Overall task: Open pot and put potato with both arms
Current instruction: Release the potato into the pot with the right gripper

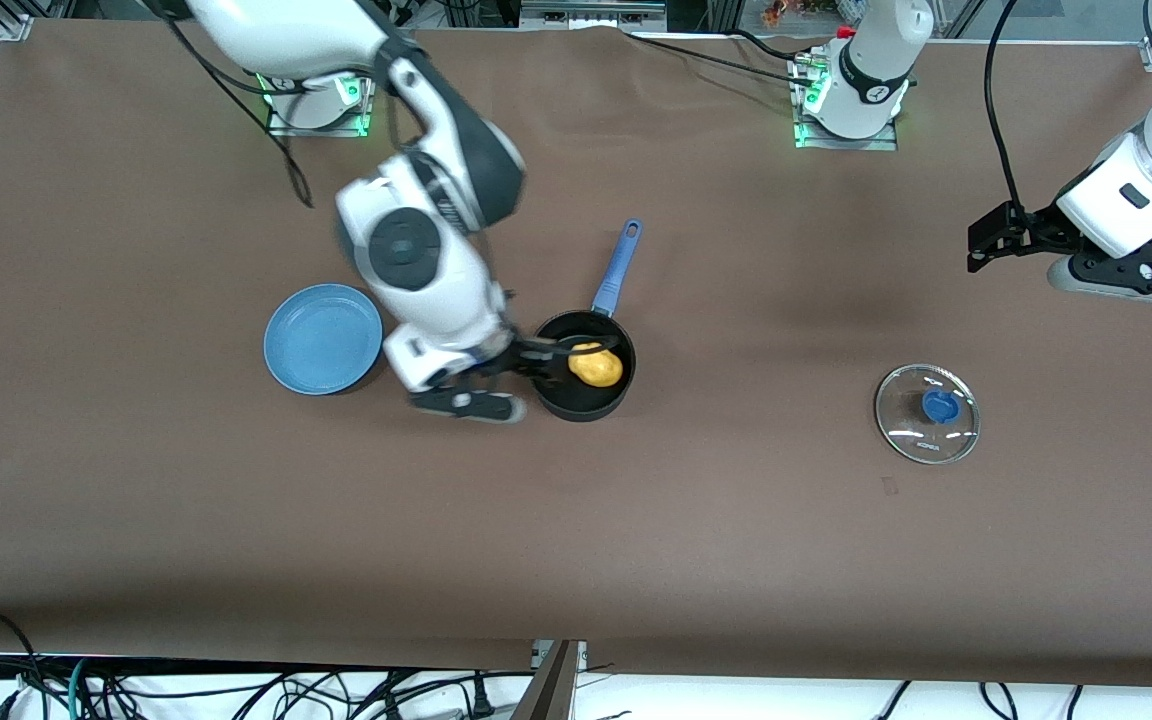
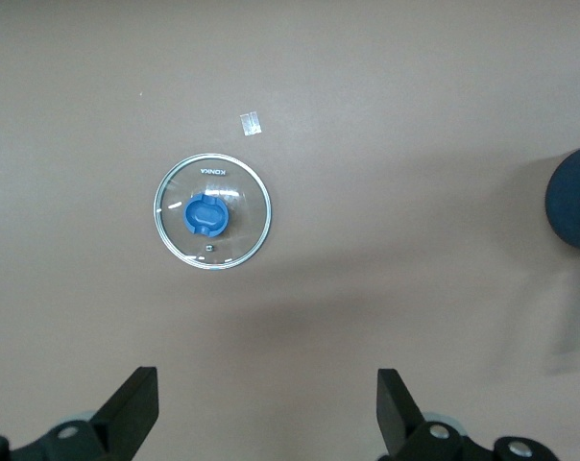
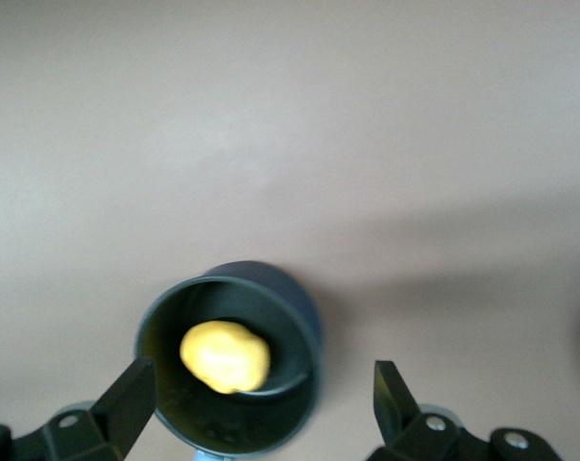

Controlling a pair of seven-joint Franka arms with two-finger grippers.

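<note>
The black pot (image 1: 588, 407) stands uncovered at mid-table, its blue handle (image 1: 618, 262) pointing toward the arms' bases. The yellow potato (image 1: 596, 366) lies inside it. My right gripper (image 1: 558, 360) hovers open over the pot's rim on the plate's side, holding nothing. In the right wrist view the potato (image 3: 225, 356) sits in the pot (image 3: 307, 338), with the gripper (image 3: 261, 403) spread wide above. The glass lid (image 1: 927, 413) with a blue knob lies flat on the table toward the left arm's end. My left gripper (image 1: 979, 245) is open and empty in the air, apart from the lid (image 2: 213, 212).
A flat blue plate (image 1: 323, 338) lies beside the pot toward the right arm's end. A small scrap of clear tape (image 2: 253, 123) lies near the lid. The pot's edge (image 2: 570, 197) shows in the left wrist view, with my left gripper (image 2: 264, 413) over bare cloth.
</note>
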